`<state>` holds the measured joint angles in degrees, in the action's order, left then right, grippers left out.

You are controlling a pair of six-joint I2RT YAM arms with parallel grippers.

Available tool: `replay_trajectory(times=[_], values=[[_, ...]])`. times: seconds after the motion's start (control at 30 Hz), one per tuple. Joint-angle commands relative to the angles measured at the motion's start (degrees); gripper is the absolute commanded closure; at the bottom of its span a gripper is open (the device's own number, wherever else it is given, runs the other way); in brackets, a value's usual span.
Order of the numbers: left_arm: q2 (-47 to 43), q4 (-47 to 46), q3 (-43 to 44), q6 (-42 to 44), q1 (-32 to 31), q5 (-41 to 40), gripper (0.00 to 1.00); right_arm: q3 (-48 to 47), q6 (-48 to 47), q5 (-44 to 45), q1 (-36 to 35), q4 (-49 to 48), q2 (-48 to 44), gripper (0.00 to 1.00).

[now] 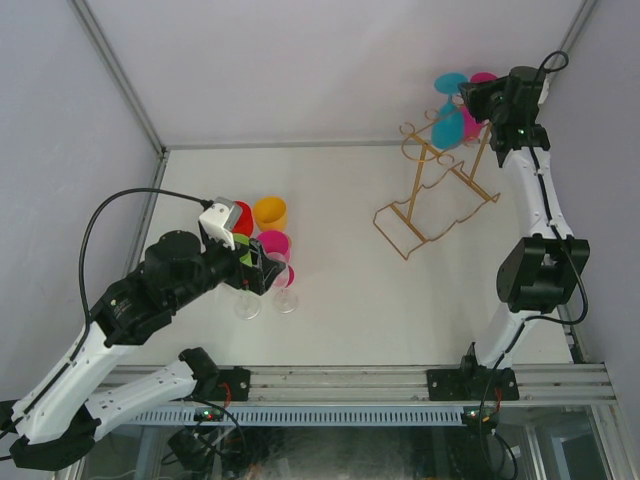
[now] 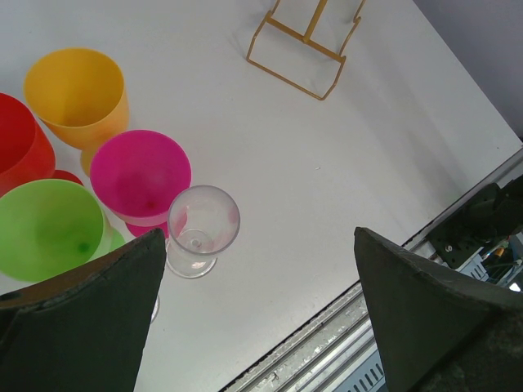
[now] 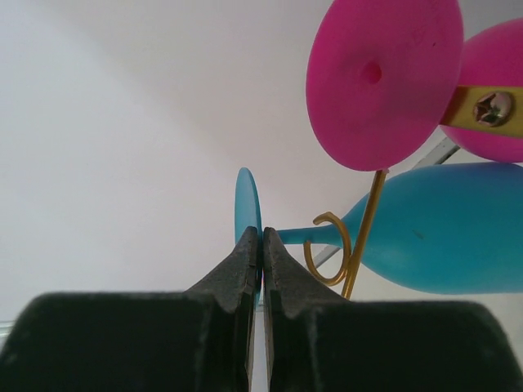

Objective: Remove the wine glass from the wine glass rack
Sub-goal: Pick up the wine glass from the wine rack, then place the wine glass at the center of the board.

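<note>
The gold wire wine glass rack (image 1: 440, 195) stands at the table's back right. A blue wine glass (image 3: 441, 229) hangs on it, its stem lying in a curled gold loop (image 3: 331, 245). My right gripper (image 3: 261, 238) is shut on the thin edge of that glass's blue foot (image 3: 247, 200), high at the rack's top (image 1: 478, 100). A pink wine glass (image 3: 384, 77) hangs just beside it. My left gripper (image 2: 261, 245) is open and holds nothing, hovering over the table next to a clear wine glass (image 2: 200, 229).
Yellow (image 2: 78, 94), red (image 2: 20, 155), green (image 2: 49, 229) and magenta (image 2: 139, 175) glasses stand upright in a cluster at the left (image 1: 262, 235). The metal rail (image 1: 350, 385) runs along the near edge. White walls close in the back and sides.
</note>
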<state>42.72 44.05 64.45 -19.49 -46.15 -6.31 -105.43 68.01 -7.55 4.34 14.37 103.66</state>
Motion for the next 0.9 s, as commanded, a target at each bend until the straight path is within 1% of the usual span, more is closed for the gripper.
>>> replay_trajectory(times=[0.0,0.23,0.3,0.4,0.67,0.87], values=[[0.1,-1.3,0.1,-0.4,0.0,-0.5,0.00,-1.7,2.3,5.5,-1.3,-1.6,-1.1,1.00],[0.1,-1.2,-0.1,-0.2,0.0,-1.0,0.00,0.3,5.0,12.0,-2.9,-2.9,-2.1,1.00],[0.0,-1.1,0.0,-0.2,-0.1,-1.2,0.00,0.5,5.0,12.3,-3.4,-3.6,-2.2,1.00],[-0.1,-0.9,-0.1,-0.1,-0.1,-1.5,0.00,0.1,4.1,8.7,-3.5,-3.9,-1.8,1.00],[-1.2,-1.2,-0.3,-0.2,0.0,-3.2,0.00,-1.7,-2.1,0.2,-4.2,-3.8,-2.5,1.00],[-1.6,-1.4,-0.4,-0.7,-0.1,-3.6,0.00,-4.0,-3.8,-8.5,-4.4,-4.2,-1.5,1.00]])
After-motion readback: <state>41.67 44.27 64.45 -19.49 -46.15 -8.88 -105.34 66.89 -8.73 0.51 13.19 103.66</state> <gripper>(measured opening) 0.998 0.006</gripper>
